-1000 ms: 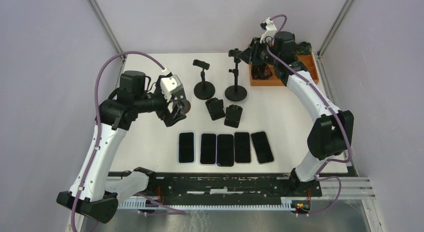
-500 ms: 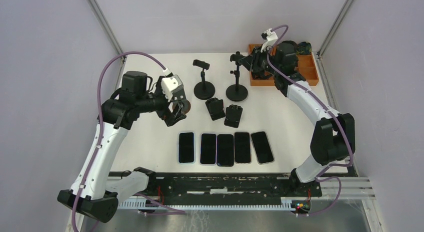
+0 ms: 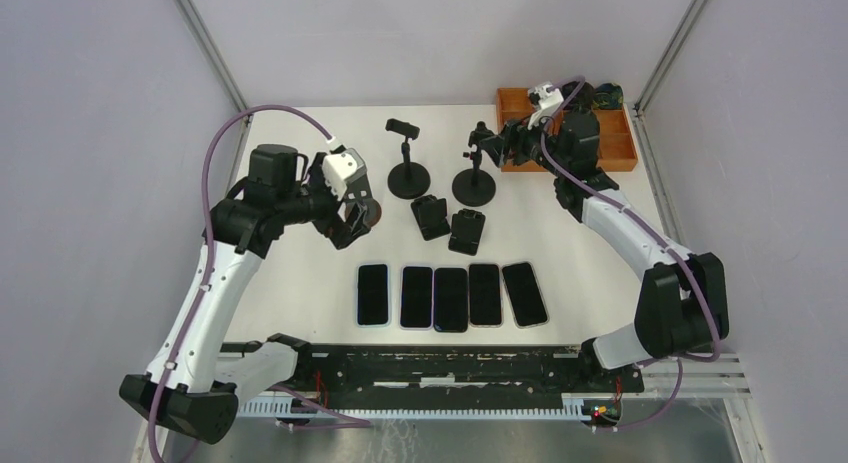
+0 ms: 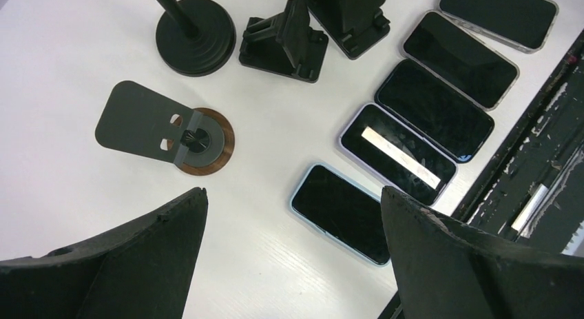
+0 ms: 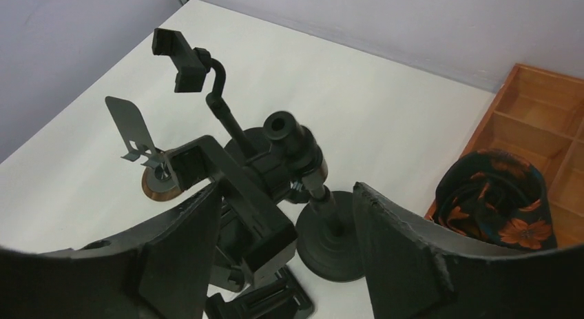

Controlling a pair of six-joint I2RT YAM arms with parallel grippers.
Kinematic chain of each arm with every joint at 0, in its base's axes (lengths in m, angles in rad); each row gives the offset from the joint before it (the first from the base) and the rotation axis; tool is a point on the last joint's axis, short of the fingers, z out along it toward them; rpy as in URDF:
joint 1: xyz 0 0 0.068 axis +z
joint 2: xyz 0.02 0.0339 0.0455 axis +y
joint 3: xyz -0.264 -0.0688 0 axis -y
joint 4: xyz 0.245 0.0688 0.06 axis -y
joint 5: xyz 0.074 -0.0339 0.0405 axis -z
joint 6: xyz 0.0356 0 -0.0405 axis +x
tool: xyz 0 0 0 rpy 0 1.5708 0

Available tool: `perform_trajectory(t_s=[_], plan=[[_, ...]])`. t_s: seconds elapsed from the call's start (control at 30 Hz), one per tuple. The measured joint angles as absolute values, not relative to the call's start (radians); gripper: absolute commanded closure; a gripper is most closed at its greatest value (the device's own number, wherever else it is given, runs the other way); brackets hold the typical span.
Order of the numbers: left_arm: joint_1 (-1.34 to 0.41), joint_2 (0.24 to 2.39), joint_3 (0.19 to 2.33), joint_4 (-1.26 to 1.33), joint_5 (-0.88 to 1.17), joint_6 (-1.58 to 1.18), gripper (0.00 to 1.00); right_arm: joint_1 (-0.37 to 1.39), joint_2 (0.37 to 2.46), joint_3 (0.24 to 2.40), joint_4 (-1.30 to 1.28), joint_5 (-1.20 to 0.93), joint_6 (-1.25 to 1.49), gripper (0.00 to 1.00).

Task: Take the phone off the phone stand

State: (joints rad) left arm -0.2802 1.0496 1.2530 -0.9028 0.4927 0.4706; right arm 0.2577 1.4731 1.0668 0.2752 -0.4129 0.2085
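Five phones (image 3: 451, 299), dark-screened slabs, lay flat side by side in a row near the front edge of the desk (image 3: 300, 273), apart from every stand. A second earlier the right pincer (image 5: 286, 187) had been at the clamp head of the right pole stand. It had since moved a little toward the front of the desk, still at that head. Its fingers were spread either side of that head; whether they touched it I could not tell. The left pincer (image 4: 293, 191) had hardly shifted, spread wide and holding nothing above the flat stand (image 4: 138, 119) with its wooden disc. The left pole stand (image 3: 408, 180) stood beside the right one, and two folding stands (image 3: 431, 217) sat between the poles and the phones. A flowered cloth thing (image 5: 496, 195) sat in the tray.
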Motion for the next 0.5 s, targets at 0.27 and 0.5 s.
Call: perform_trajectory(t_s=[0.27, 0.5], plan=[[-0.229, 1.052, 1.206, -0.839, 0.477, 0.463, 0.0, 0.255, 1.377, 1.071, 0.159, -0.356, 0.183, 0.02], [-0.069, 1.09, 1.091, -0.687, 0.475, 0.452, 0.0, 0.255, 1.111, 0.982, 0.103, -0.204, 0.178, 0.02]])
